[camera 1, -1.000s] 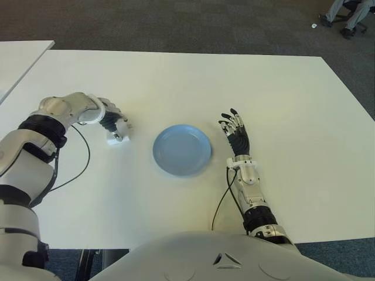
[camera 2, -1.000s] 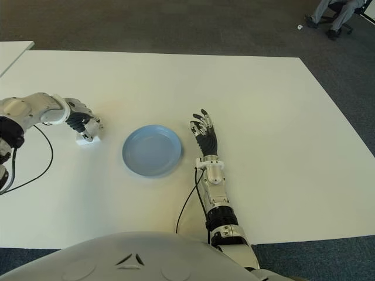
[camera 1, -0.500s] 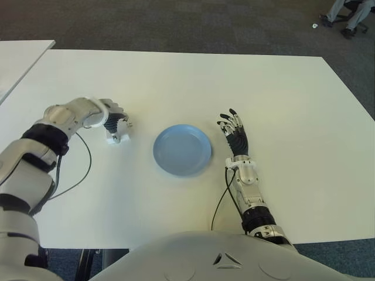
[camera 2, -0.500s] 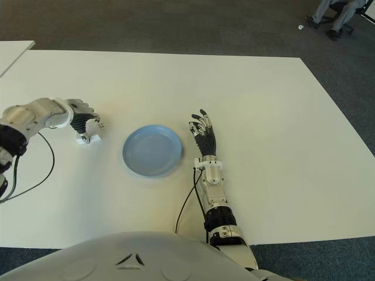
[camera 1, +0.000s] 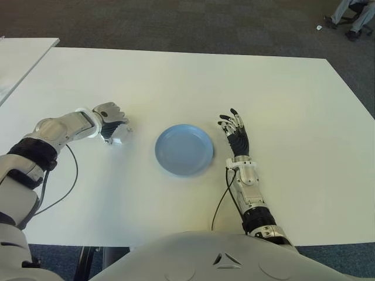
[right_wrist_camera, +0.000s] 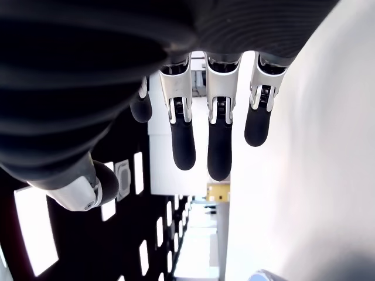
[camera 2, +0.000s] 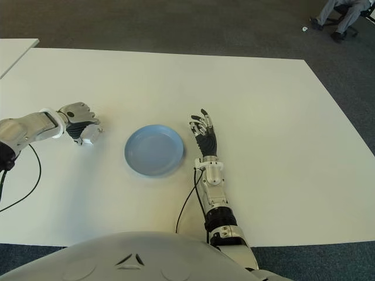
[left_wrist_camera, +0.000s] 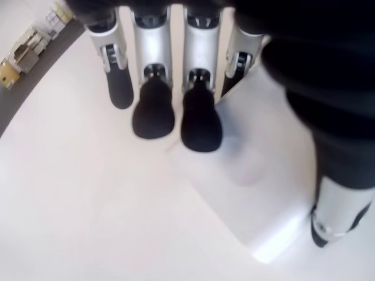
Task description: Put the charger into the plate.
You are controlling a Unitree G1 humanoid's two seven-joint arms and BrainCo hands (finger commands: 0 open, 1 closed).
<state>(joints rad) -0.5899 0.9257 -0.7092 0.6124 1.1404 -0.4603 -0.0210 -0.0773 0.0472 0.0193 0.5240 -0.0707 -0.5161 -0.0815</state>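
The white block-shaped charger [camera 1: 118,139] sits left of the blue plate [camera 1: 184,150] on the white table [camera 1: 176,82]. My left hand [camera 1: 113,130] is curled over it from the left, shut on it. In the left wrist view the fingers [left_wrist_camera: 199,126] press one side of the charger [left_wrist_camera: 258,199] and the thumb the other. I cannot tell whether it is off the table. A small gap separates the charger from the plate's left rim. My right hand [camera 1: 235,130] shows just right of the plate, fingers straight and spread, holding nothing.
A second white table [camera 1: 23,55] stands at the far left. Black cables [camera 1: 67,175] run from both wrists across the near part of the table. A person's legs on a chair [camera 1: 351,14] show at the far right on the carpet.
My left forearm has swung lower and the hand has rolled over the charger, closing around it. The charger has stayed almost in place. The right hand has not moved.
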